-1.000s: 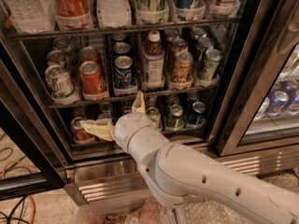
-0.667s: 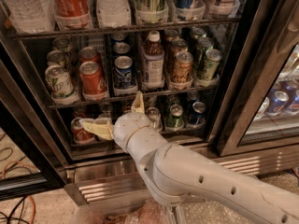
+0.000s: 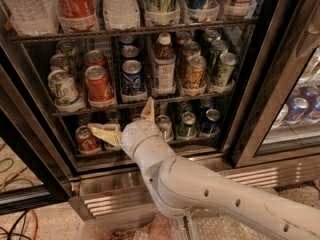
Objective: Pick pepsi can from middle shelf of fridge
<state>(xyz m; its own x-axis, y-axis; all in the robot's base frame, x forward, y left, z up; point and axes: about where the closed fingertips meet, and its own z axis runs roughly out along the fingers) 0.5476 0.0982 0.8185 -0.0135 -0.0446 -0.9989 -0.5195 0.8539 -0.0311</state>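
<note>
The pepsi can, blue with a silver top, stands at the front of its row on the middle shelf of the fridge, between a red Coca-Cola can and a brown bottle. My gripper is just below the shelf's front rail, under and slightly left of the pepsi can. It is open and empty, with one yellowish finger pointing left and the other pointing up toward the rail. My white arm rises from the lower right.
A 7UP can stands at the shelf's left, with a gold can and green cans at the right. Cans and clear plastic trays fill the rack above. More cans sit on the lowest rack. A shut glass door stands at right, and cables lie on the floor at left.
</note>
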